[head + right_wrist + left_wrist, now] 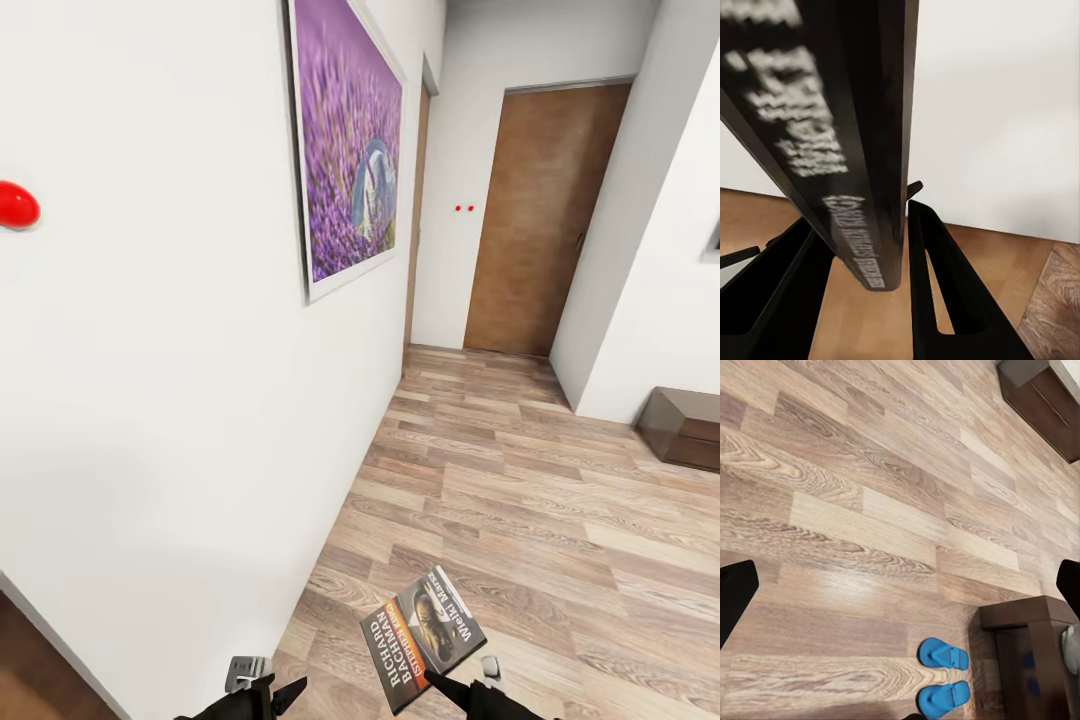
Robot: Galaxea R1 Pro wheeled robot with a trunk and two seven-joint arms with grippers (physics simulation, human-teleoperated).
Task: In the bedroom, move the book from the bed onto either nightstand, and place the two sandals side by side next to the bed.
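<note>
The book [422, 637], with a dark cover, an orange band and "RICHARD BACHMAN" lettering, hangs low over the wood floor, and my right gripper [452, 688] is shut on its lower corner. In the right wrist view the book's spine [847, 150] stands between the two black fingers [937, 277]. My left gripper [265, 692] is open and holds nothing. Its wrist view looks down on two blue sandals [943, 676] lying side by side on the floor, beside a dark brown wooden furniture corner [1024, 615]. I cannot tell whether that corner is the bed or a nightstand.
A white wall [150, 400] with a purple lavender picture [350, 140] runs close on my left. Ahead, plank floor [500, 480] leads to a brown door [535, 220]. A low dark-brown cabinet [685, 425] stands at the right, and the cabinet [1046, 397] also shows from the left wrist.
</note>
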